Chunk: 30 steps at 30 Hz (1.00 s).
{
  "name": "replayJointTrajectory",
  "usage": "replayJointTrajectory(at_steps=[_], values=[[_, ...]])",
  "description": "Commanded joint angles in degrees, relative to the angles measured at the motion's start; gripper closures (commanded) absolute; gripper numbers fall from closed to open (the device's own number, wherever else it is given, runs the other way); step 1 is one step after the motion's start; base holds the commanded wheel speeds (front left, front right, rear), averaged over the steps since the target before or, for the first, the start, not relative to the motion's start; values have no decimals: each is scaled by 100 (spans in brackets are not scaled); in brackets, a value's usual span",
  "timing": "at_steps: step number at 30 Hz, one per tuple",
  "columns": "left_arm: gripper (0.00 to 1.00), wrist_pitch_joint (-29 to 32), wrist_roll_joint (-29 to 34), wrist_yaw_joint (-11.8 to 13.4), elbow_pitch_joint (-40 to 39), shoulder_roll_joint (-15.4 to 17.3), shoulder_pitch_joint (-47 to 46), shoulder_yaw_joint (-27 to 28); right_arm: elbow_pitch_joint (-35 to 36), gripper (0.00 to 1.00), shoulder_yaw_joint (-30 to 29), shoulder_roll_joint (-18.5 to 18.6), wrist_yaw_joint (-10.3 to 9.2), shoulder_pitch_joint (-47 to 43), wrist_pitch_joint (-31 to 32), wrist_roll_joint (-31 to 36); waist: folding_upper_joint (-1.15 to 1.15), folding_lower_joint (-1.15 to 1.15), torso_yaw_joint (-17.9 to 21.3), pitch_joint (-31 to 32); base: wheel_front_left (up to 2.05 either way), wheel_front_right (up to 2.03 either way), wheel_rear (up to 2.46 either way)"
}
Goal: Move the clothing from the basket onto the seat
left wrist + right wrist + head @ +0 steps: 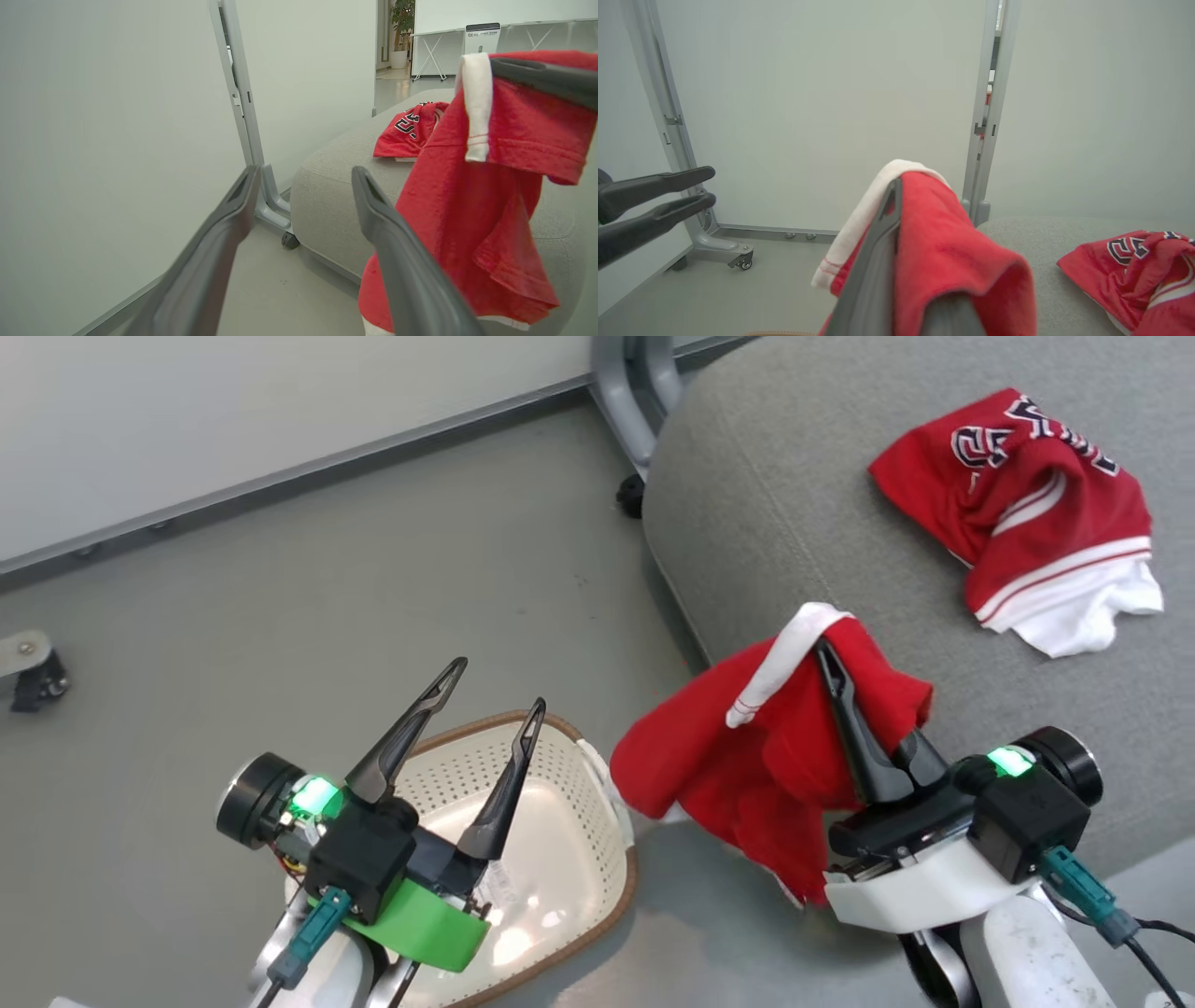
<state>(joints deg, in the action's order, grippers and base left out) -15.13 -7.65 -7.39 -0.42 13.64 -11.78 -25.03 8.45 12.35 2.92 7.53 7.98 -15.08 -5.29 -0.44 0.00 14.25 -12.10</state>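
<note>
Head view, nearest first: your left fingers (513,770) stand spread to their widest and hold nothing. They hang above the basket (579,803), which sits on the floor (327,616) just beside the near edge of the seat (794,504).

Your right fingers (845,709) are pressed together on the clothing. One red garment (747,756) is pinched close to its white striped trim, and the rest drapes down and to the left off the fingers. This garment hangs clear of the basket, over the gap between basket and seat, with its upper fold lying across the line of the seat's edge. You cannot tell from this view whether the cloth touches the cushion.

The left wrist view confirms the spread: the two fingers stand well apart, with floor and wall showing between them. The held garment hangs free to their right, in front of the seat's side.

The right wrist view shows red cloth folded over the closed fingers, with the white trim on the left.

Farther on, a second red garment (1027,513), with dark-and-white lettering and a white panel, lies crumpled on top of the seat, well apart from the held one.

Beyond the seat, a grey wheeled stand (616,392) rises beside the pale wall panel (233,411).
</note>
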Motion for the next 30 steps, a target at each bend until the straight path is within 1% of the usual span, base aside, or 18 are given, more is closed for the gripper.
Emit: replayJointTrajectory(at_steps=[1,4,10,14,18,23,25,27,30], values=[[0,-2,13,-10,-50,75,117,42,77,100,-73,0,-8,-96,-14,-49,44,0,679,-442,0,0,0],[0,-2,67,-14,-66,176,252,61,198,100,-203,-3,-8,-263,-14,-110,44,0,960,-469,0,0,0],[0,-2,64,-15,-58,308,466,49,386,100,-368,-3,-8,-583,-15,-152,44,0,1359,-482,0,0,0],[0,-2,91,-16,-68,362,543,58,502,100,-510,-2,-8,-749,-14,-154,44,0,1519,-501,0,0,0],[0,-2,109,-16,-73,397,558,-9,605,100,-633,-2,-8,-743,-15,-18,44,0,1589,-583,0,0,0],[0,-2,122,-17,-179,525,409,-170,931,100,-1144,-6,-8,-267,-14,-303,44,0,1567,-891,0,0,0],[0,-2,113,-17,-248,639,306,-261,1032,100,-1398,-2,-8,95,-15,-380,44,0,1514,-1107,0,0,0],[0,-1,99,-17,-313,775,212,-381,1107,100,-1686,2,-8,524,-14,-259,44,0,1431,-1363,0,0,0],[0,-1,71,-14,-466,1063,-11,-521,1119,100,-2049,0,-8,1230,-14,-140,44,0,1269,-1809,0,0,0]])
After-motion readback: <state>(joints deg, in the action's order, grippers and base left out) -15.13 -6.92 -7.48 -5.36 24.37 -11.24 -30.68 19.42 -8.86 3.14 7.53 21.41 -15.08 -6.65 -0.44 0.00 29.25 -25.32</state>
